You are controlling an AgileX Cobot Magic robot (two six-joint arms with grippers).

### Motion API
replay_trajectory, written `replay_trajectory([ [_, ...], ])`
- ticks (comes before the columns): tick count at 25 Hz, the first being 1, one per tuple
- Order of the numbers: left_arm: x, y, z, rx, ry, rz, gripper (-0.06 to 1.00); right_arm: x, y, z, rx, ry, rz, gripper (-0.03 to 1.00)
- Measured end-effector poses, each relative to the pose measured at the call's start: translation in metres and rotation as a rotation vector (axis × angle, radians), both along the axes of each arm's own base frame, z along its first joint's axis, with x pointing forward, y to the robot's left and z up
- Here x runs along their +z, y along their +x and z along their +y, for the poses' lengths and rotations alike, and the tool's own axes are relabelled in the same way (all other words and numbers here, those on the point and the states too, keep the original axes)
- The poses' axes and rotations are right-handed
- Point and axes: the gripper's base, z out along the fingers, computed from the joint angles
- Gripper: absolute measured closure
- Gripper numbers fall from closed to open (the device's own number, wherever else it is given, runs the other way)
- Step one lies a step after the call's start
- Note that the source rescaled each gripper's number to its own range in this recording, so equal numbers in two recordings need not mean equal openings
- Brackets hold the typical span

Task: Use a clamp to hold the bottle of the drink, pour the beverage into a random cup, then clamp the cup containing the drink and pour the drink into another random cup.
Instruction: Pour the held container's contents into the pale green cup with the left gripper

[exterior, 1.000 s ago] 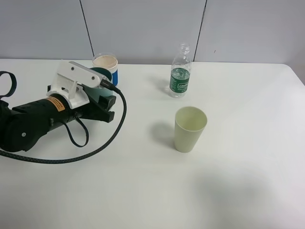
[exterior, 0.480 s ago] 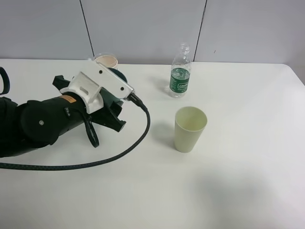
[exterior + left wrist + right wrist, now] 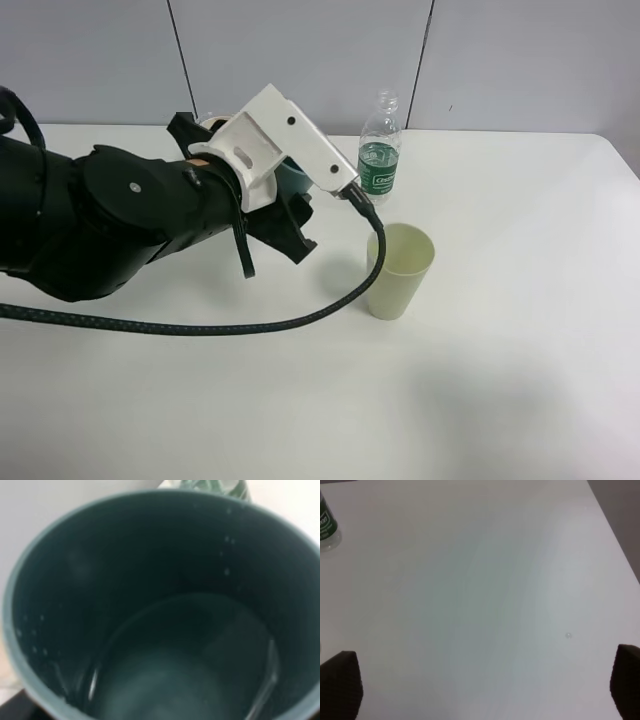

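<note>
left claw (image 3: 288, 215): holds the dark green cup (image 3: 160, 605), drink inside | cup: up off the table (image 3: 520, 350), near the pale cup (image 3: 400, 270) | bottle (image 3: 378, 150): stands at the back | right claw (image 3: 482, 685): wide, 2 tips far apart

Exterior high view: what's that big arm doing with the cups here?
The left gripper holds a teal cup with some drink in its bottom, raised close to the pale green cup, which looks empty. The bottle stands upright at the back of the table. The second pour has not begun.
</note>
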Motion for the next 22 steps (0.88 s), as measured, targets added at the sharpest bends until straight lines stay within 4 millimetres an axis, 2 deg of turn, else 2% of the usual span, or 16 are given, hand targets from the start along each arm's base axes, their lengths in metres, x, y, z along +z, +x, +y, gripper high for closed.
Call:
replay_trajectory([
  [14, -0.003, 0.006, -0.019, -0.057, 0.123, -0.002, 0.93, 0.0, 0.0, 0.0, 0.0, 0.0, 0.0, -0.02],
  [22, -0.007, 0.001, -0.042, -0.14, 0.227, -0.023, 0.93, 0.0, 0.0, 0.0, 0.0, 0.0, 0.0, -0.02],
])
